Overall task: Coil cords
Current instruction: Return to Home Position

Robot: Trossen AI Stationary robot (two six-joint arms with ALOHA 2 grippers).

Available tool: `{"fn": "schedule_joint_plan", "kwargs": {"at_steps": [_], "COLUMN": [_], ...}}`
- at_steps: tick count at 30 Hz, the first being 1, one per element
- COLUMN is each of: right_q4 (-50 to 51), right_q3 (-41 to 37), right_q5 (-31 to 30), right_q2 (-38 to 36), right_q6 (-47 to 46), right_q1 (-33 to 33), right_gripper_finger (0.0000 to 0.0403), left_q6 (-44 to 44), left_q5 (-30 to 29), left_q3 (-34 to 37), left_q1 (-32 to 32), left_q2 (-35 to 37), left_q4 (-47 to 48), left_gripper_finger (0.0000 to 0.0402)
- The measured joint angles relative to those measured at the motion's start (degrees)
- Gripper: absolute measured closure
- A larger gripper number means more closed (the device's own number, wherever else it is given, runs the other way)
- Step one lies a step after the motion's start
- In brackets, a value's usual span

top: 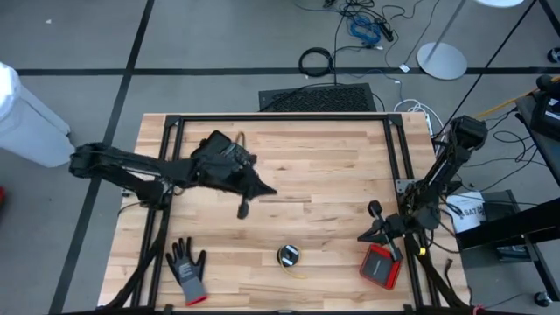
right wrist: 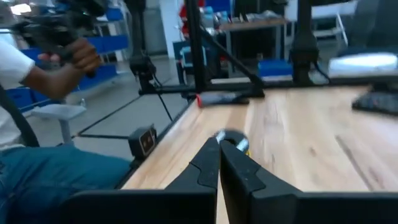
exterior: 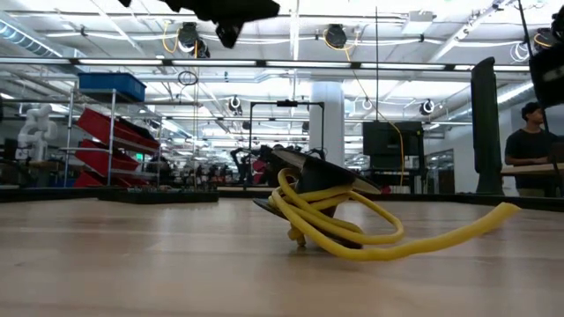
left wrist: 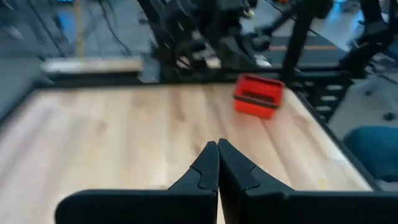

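Yellow cord (exterior: 339,231) sits coiled round small black spool (exterior: 319,174) on wooden table (top: 332,175), near its edge, between grey glove (top: 187,269) and red box (top: 381,265). Loose tail trails off across wood. Left gripper (left wrist: 217,144) hangs over table's middle, fingers pressed together, nothing between them. Right gripper (right wrist: 219,142) low at right side, just beside red box, fingers together too, empty. Person's hand (right wrist: 71,56) beyond table.

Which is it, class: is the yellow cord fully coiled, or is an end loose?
Coiled, with one end loose: the yellow cord loops around its black spool, and a tail trails along the table.
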State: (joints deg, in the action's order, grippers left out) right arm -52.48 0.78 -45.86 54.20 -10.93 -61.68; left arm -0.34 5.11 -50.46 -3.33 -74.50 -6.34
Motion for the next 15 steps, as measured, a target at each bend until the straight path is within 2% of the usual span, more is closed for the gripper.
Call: {"fn": "schedule_joint_plan", "kwargs": {"at_steps": [7, 10, 15], "right_q4": [2.1, 8.2, 19.5], "right_q3": [0.0, 0.0, 0.0], "right_q5": [11.4, 14.3, 21.5], "right_q2": [-8.5, -13.0, -20.2], "right_q6": [10.2, 11.0, 8.2], "right_q1": [9.3, 13.7, 21.7], "right_gripper_finger": [0.0403, 0.0403, 0.0403], "left_q6": [4.1, 4.0, 2.5], "left_q5": [0.0, -0.1, 0.3], "left_q3": [4.5, 8.5, 15.9], "left_q1": [5.9, 8.1, 10.8], "left_q2": [8.5, 11.0, 14.8], "left_q4": [0.7, 0.4, -5.9], "left_gripper_finger": [0.0401, 0.0401, 0.0401]}}
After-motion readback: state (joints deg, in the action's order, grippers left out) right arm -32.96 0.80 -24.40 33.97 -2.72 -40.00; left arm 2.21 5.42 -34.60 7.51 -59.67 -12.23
